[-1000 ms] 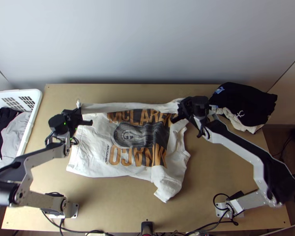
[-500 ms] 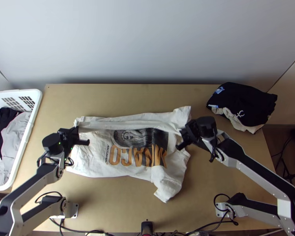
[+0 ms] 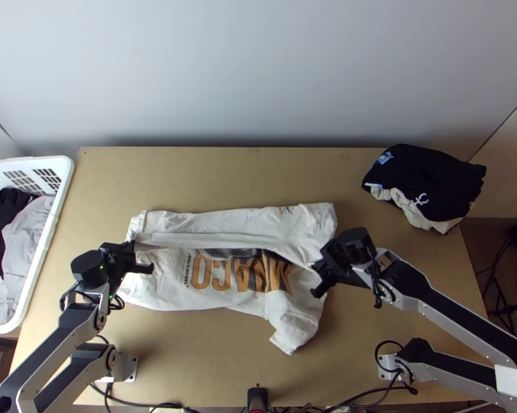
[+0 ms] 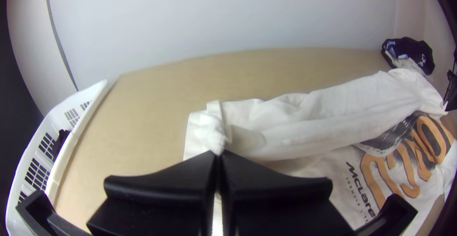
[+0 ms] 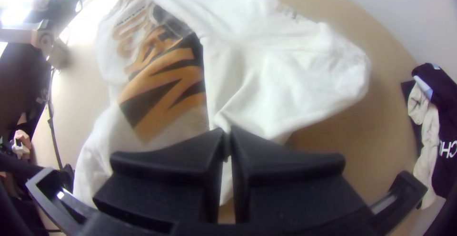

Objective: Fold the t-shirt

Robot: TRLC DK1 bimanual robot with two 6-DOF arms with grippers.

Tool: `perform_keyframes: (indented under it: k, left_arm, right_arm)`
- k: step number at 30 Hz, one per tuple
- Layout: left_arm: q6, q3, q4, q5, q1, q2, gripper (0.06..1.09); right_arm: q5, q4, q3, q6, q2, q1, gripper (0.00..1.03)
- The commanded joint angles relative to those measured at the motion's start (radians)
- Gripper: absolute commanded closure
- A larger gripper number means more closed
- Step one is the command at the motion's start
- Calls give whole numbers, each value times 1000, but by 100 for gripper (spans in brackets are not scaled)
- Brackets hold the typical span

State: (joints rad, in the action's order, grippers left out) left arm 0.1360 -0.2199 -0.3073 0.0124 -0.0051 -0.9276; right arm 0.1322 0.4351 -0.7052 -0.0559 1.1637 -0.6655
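So the left arm stands at the near left of the wooden table (image 3: pixel 210 375), its elbow bent low past the left edge, and its forearm slants up to the table's left part. The left gripper (image 3: pixel 131 246) is basically closed on the shirt, with its two flat black fingers (image 4: pixel 190 174) pinching a bunched bit of white cloth at the tips.

The right arm stands at the near right of the table. Its elbow is out around the right edge, and the forearm angles back in over the table to just right of the middle. The right gripper (image 3: pixel 316 266) is nipped tight too, fingertips together on a gathered edge of the same shirt.

The white printed t-shirt (image 3: pixel 169 289) is on the table, left of centre and around the middle, with its long side running left to right. Its far part is turned over toward the table's near side, covering some of the orange and black print, and the turned edge runs pretty much straight between the two grippers. A sleeve (image 3: pixel 294 330) pokes out toward the table's near edge.
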Motion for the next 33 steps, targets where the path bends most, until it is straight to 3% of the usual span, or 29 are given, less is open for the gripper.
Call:
perform_keyframes:
  k: [1, 3, 5, 7, 9, 10, 11, 16, 18, 22, 25, 26, 29, 33]
  left_arm:
    - [16, 30, 23, 1, 2, 9, 105]
    - [19, 34, 23, 3, 7, 3, 105]
    - [22, 36, 23, 3, 17, 3, 101]
    - [24, 28, 63, 3, 20, 9, 68]
    - [24, -1, 172, 1, 22, 55, 43]
    - [22, -19, 247, 1, 24, 92, 33]
    - [19, -41, 332, 0, 24, 133, 29]
    - [19, -133, 777, -63, 22, 354, 29]
    - [25, -182, 872, -92, 48, 398, 31]
    - [109, -234, 893, -149, 131, 362, 41]
    - [140, -260, 898, -149, 137, 253, 41]
    - [145, -268, 898, -149, 154, 230, 39]
    - [177, -322, 962, -149, 171, 121, 20]
    - [231, -361, 1041, -178, 182, 49, 14]
  right_arm:
    - [15, 17, 50, 1, 2, -36, 100]
    - [15, 17, 61, -1, 19, -45, 97]
    - [15, 17, 75, -1, 25, -51, 73]
    - [17, 28, 79, 1, 16, -51, 33]
    - [15, 70, 67, 1, 4, -49, 5]
    - [15, 88, 59, 1, -7, -45, 3]
    - [15, 114, 46, -1, -15, -37, 3]
    - [33, 226, -16, -7, -78, 10, 3]
    - [40, 252, -33, -18, -102, 20, 3]
    - [41, 267, -54, -32, -128, 29, 3]
    - [41, 269, -56, -39, -127, 29, 3]
    - [41, 269, -56, -41, -127, 29, 3]
    - [41, 269, -54, -50, -125, 29, 3]
    - [41, 269, -51, -70, -118, 30, 3]
